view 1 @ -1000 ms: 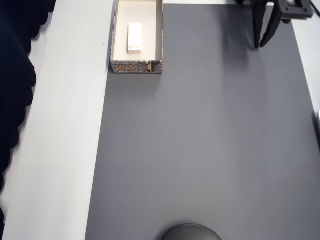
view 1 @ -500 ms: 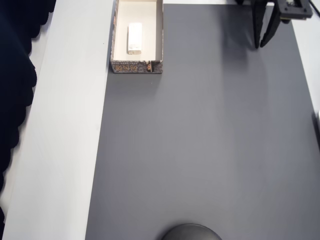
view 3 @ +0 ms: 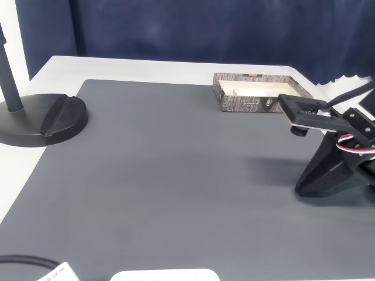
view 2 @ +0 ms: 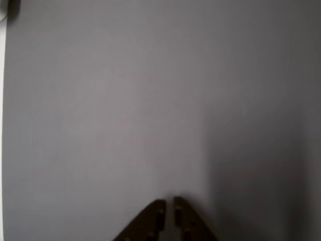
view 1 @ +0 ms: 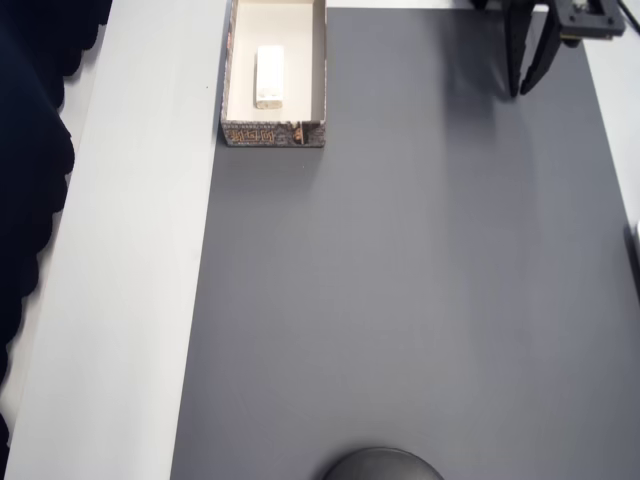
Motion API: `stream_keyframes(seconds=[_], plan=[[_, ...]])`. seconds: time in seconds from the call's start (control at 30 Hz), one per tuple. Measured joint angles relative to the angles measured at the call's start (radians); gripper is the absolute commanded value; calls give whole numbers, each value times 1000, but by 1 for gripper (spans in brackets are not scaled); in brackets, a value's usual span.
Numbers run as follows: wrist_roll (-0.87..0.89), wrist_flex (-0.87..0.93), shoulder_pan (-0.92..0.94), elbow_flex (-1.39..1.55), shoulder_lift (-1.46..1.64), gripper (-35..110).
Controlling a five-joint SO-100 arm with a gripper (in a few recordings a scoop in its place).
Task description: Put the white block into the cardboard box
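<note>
The white block (view 1: 269, 76) lies flat inside the cardboard box (view 1: 318, 70), lengthwise near the middle of its cream floor. That box (view 3: 246, 103) stands at the mat's far corner, its patterned walls showing in the fixed view. My gripper (view 1: 520, 92) rests at the right side of the mat, well apart from the box, pointing down at the mat. Its dark fingers meet at the tips with nothing between them, as the wrist view also shows for the gripper (view 2: 169, 203). Seen from the side, the gripper (view 3: 300, 188) touches or nearly touches the mat.
A grey mat (view 1: 400, 280) covers most of the white table (view 1: 130, 280). A black round stand base (view 3: 41, 120) sits at the mat's edge opposite the arm. A dark curtain (view 3: 176, 29) hangs behind the table. A cable (view 3: 23, 261) lies at the near corner.
</note>
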Motion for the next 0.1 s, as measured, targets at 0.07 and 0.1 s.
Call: stream_keyframes(seconds=[0.07, 0.1], plan=[[0, 0, 0, 0, 0, -2], [0, 0, 0, 0, 0, -2]])
